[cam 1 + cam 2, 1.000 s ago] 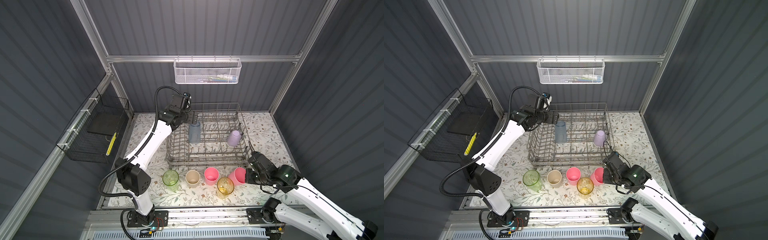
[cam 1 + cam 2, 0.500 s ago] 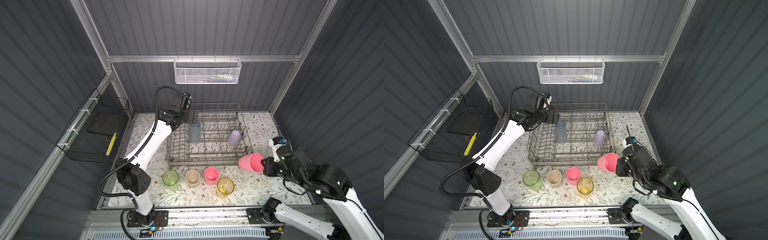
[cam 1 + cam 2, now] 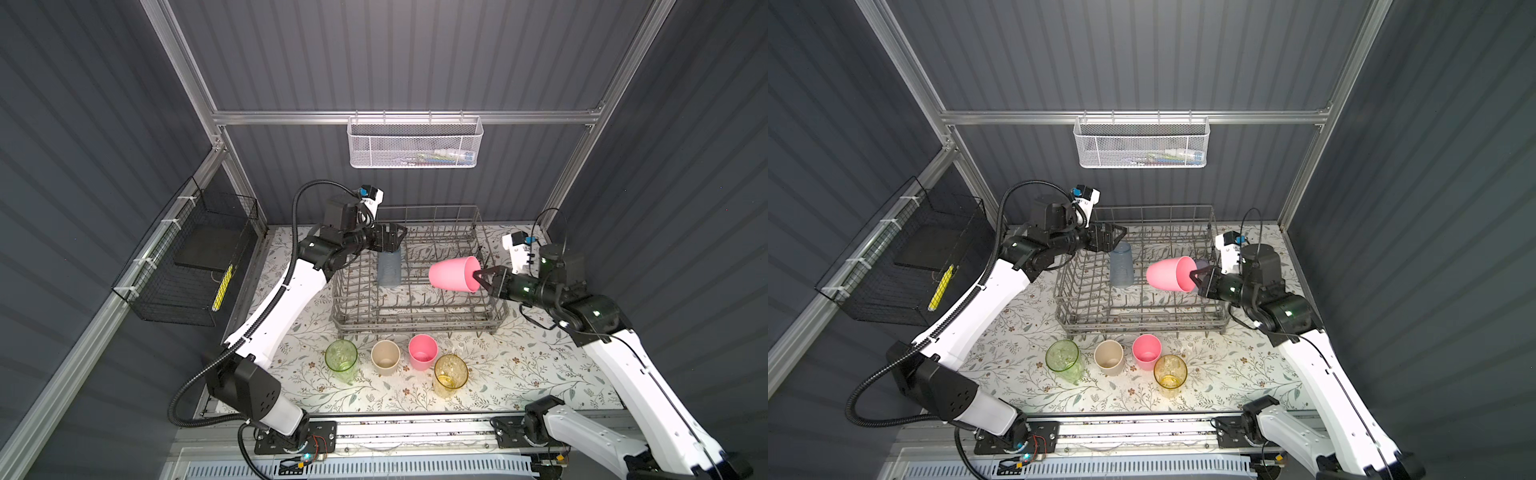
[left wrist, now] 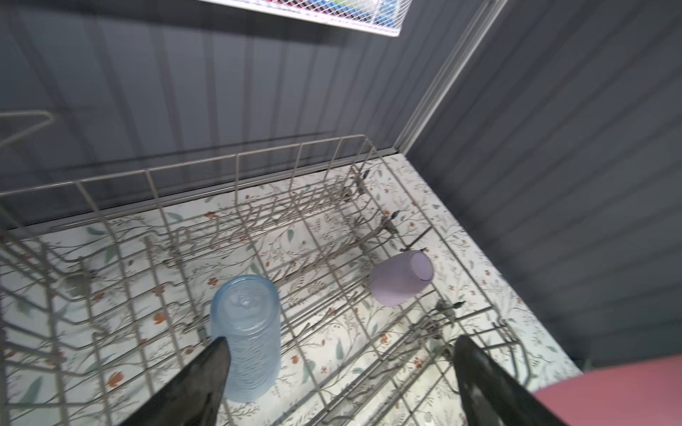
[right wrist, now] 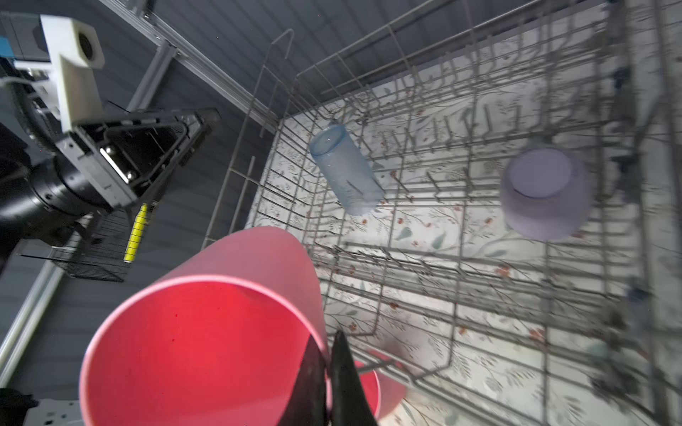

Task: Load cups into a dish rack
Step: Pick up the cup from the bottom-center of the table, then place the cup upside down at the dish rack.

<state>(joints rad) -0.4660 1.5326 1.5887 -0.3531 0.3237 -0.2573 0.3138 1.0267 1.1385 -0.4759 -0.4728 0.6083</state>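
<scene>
While my right gripper [image 3: 478,275] clamps the pink cup [image 3: 451,274] by its rim over the dish rack [image 3: 415,321], my left gripper [image 3: 397,237] sits fingers-spread just above the blue cup [image 3: 388,270].

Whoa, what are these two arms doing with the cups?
The right gripper pinches a pink cup by its rim, tipped sideways above the dish rack. The left gripper hangs open by the blue cup, which stands in the rack with a lavender cup. A green cup, beige cup, amber cup and second pink cup wait on the table.
</scene>
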